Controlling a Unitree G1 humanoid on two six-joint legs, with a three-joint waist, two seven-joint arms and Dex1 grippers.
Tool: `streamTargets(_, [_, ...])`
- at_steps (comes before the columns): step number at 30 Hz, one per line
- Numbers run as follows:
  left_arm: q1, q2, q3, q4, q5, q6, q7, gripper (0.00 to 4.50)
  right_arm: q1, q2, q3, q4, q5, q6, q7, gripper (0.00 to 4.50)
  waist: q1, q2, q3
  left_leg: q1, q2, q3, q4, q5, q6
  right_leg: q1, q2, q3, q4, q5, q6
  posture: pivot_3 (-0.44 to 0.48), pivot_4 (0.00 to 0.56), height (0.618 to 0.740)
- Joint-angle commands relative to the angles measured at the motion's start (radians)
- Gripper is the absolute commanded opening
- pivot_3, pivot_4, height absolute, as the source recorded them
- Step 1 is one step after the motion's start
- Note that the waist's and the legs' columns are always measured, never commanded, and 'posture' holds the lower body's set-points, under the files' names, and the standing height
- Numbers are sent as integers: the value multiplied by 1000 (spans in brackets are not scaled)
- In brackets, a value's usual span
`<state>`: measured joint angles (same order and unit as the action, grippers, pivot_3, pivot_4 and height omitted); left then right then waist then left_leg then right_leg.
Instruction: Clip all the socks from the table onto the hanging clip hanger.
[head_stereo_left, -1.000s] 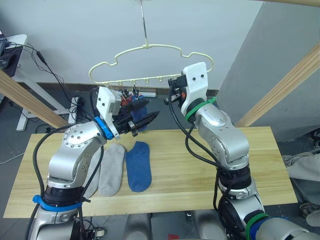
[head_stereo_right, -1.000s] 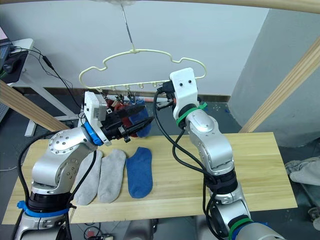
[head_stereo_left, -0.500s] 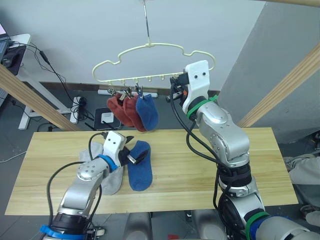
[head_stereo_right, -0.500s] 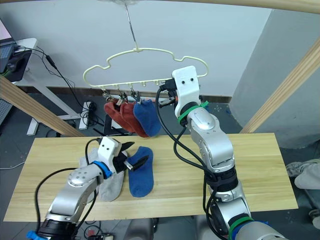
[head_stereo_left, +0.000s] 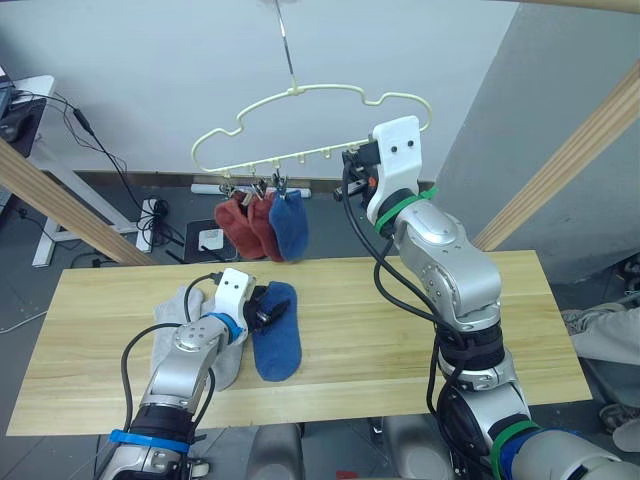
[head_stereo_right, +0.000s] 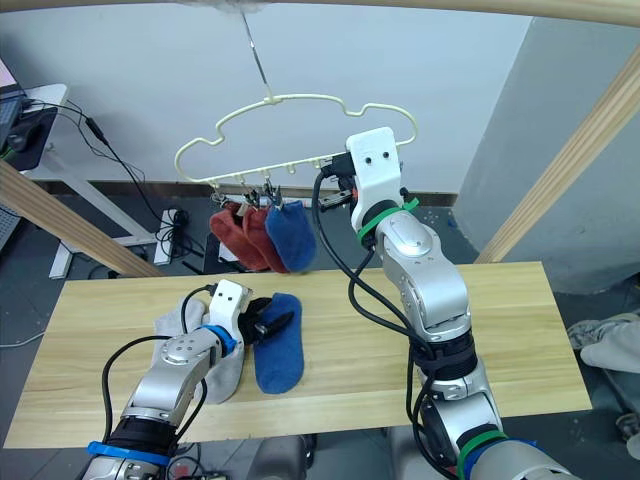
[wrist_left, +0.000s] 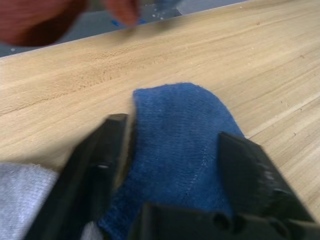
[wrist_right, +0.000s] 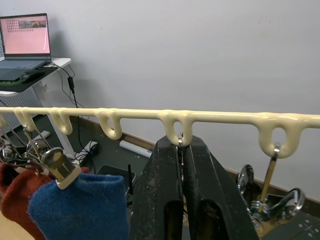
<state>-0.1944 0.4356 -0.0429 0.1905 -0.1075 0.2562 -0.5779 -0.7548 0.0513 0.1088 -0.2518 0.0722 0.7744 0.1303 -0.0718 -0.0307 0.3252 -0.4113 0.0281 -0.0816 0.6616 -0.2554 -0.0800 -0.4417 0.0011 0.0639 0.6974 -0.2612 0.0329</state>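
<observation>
Blue sock (wrist_left: 175, 145) lies between left gripper's (wrist_left: 172, 165) spread fingers, apparently ungrasped.

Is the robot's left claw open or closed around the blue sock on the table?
Open. The left gripper has its two black fingers spread apart, one on each side of the blue sock, which lies flat on the table.

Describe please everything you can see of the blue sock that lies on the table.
The blue sock is a short ankle sock of soft royal-blue knit with a fine seam across its rounded end. It lies flat on the light wooden table, just beside a grey sock. The left tool is open and straddles its upper end, one black finger on each side, not yet closed on it.
</observation>
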Motion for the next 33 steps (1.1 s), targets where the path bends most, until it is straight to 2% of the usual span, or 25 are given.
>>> streamTargets(1, [28,10,-3,-21,3,-34,-23,1885,-25,7,1,-37,15,-18,3,0,-3,0,0,0,0,0,0,0,0,0,0,0,0,0,0,-61,310,735])
streamTargets(7, [48,3,15,-131,-53,-142,-98,26,-32,14,3,-31,18,-18,3,0,-9,0,0,-1,0,-1,0,0,0,0,-1,0,-1,0,0,-61,310,735])
streamTargets(11, [23,4,-5,-211,-62,-190,-141,26,-35,24,8,-29,20,-16,3,0,-10,0,0,-1,0,0,0,0,0,0,-2,0,-1,0,0,-55,310,735])
streamTargets(15, [-76,-15,-42,-238,-23,-278,-144,26,-42,40,3,-27,32,-7,5,0,-9,0,0,-1,0,-1,0,0,0,0,0,0,-1,0,0,-48,308,735])
streamTargets(22, [-242,-61,-72,-110,86,-471,-64,26,-54,77,-12,-40,78,41,5,0,-15,0,0,-1,0,0,-1,0,0,0,0,0,-1,0,0,-55,309,735])
streamTargets(33, [-287,-73,-76,-19,131,-614,-22,26,-46,87,-12,-55,104,78,0,0,-15,0,0,-3,-1,-1,0,0,0,-1,0,0,-1,0,0,-64,305,735])
